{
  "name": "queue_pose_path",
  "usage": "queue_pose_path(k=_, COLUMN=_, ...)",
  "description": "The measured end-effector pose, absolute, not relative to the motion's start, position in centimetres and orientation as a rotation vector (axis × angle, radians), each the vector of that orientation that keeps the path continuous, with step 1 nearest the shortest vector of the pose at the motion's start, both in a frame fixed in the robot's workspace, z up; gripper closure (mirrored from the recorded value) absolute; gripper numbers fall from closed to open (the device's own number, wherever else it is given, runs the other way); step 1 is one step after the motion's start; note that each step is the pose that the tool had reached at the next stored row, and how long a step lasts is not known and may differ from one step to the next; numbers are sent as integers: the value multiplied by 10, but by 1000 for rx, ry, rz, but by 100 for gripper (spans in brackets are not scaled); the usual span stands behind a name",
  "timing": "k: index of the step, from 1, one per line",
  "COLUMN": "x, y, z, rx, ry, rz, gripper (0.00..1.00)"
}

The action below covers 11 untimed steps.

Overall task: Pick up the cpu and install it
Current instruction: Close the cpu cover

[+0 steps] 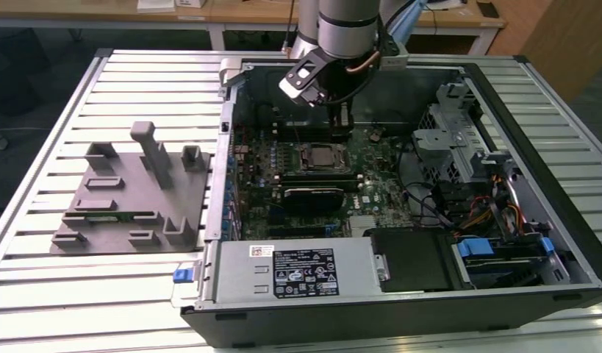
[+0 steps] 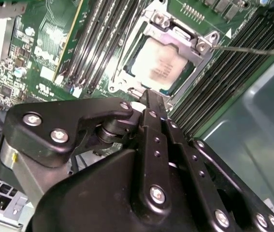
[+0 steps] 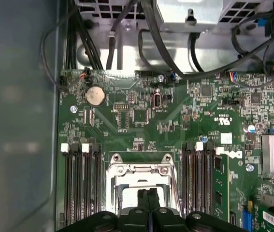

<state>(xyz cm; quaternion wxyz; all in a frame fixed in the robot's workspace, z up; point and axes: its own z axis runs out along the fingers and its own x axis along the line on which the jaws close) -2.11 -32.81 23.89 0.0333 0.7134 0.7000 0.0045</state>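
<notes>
Silver-lidded cpu (image 1: 320, 156) lies in its socket at the middle of your exterior view, inside the open computer case (image 1: 428, 81), with the arm (image 1: 345, 22) higher in the frame. Your second wrist view shows the jaws pressed together close to that socket. The first wrist view shows them closed too.

Bright even light, soft shadows, glare on cpu (image 2: 158, 65)

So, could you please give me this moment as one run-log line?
gripper: shut, empty, at metal-framed socket | pale silver square cpu: lying in that socket | green motherboard: inside open case
</notes>
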Motion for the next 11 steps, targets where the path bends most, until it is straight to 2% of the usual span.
queue_pose_path(k=11, x=-32, y=-331, z=230, rx=2195, ry=2154, rz=-2, gripper=89)
